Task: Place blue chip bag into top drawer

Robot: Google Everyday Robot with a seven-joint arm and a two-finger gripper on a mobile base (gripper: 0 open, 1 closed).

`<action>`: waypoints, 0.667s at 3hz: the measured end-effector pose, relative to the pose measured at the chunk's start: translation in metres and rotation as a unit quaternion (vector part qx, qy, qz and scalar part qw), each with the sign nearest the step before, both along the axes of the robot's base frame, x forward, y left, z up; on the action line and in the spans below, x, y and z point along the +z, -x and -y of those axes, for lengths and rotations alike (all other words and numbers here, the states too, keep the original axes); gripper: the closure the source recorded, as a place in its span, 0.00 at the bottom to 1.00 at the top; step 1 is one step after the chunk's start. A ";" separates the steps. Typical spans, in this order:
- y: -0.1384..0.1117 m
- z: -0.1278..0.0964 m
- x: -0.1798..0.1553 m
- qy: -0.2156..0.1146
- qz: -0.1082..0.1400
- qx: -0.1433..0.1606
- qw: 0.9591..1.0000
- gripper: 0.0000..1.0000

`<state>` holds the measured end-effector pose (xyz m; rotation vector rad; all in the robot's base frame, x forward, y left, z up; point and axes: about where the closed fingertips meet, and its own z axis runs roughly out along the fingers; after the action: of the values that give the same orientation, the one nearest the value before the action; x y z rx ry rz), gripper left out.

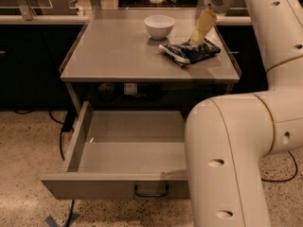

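Note:
The blue chip bag (190, 52) lies flat on the grey tabletop (118, 51), at its right side, just right of the white bowl (159, 26). My gripper (196, 38) hangs down from the arm at the top right, its pale fingers reaching down to the bag's far edge. The top drawer (128, 150) is pulled out below the table and is empty inside. Its front panel has a small dark handle (151, 191) at the centre. My arm's big white elbow covers the drawer's right part.
The table has raised side rims. A dark counter runs behind it. Black cables (64, 136) lie on the speckled floor left of the drawer, and blue tape (52, 220) marks the floor at the bottom left.

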<state>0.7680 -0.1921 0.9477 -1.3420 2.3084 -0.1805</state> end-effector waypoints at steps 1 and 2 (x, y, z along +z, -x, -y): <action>-0.004 -0.007 -0.020 0.001 -0.020 0.006 1.000 0.00; -0.004 -0.007 -0.020 0.001 -0.020 0.006 1.000 0.00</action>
<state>0.7715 -0.1851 0.9278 -1.3711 2.3336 -0.1537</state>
